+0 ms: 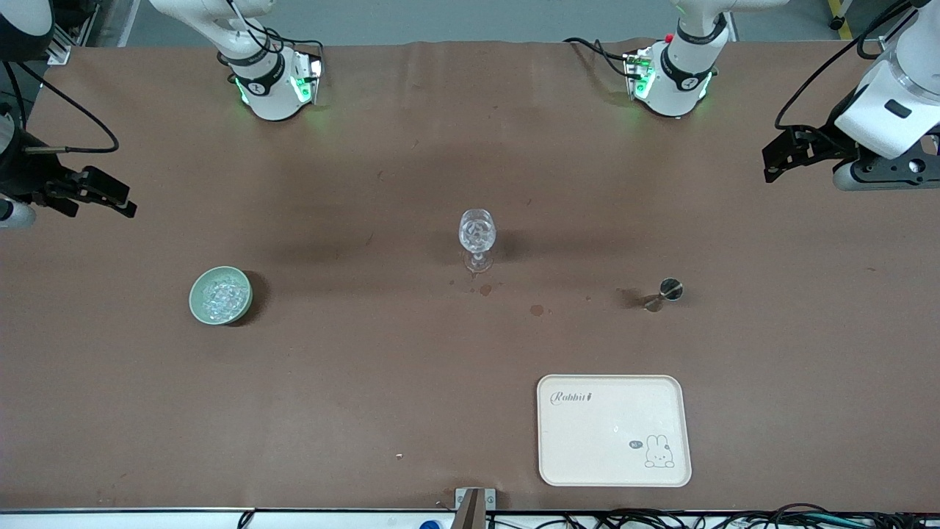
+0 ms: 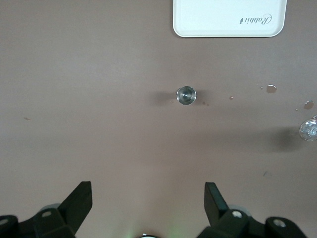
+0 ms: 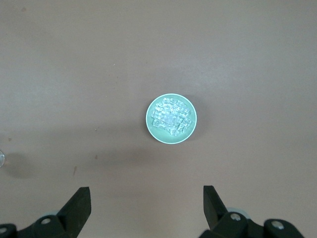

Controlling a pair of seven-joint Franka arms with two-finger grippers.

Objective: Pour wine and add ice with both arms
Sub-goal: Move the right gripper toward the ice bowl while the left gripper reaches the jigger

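Observation:
A tiny silvery jigger (image 1: 664, 292) (image 2: 186, 95) stands on the brown table; the wine itself cannot be made out. Ice (image 1: 222, 294) (image 3: 171, 118) fills a small pale-green bowl (image 1: 197, 297) (image 3: 149, 119) toward the right arm's end. Between them stands a clear stemmed glass (image 1: 477, 235) (image 2: 309, 130). My left gripper (image 1: 769, 163) (image 2: 147, 196) hangs open and empty over bare table at the left arm's end, well apart from the jigger. At the right arm's end, over bare table, my right gripper (image 1: 126, 202) (image 3: 147, 198) is likewise open and empty, away from the bowl.
A cream tray (image 1: 614, 430) (image 2: 229, 18) with a rabbit print lies nearer the front camera than the jigger. A few small dark stains (image 1: 537, 310) mark the cloth between glass and jigger. The two arm bases (image 1: 268, 84) (image 1: 672, 81) stand along the table's back edge.

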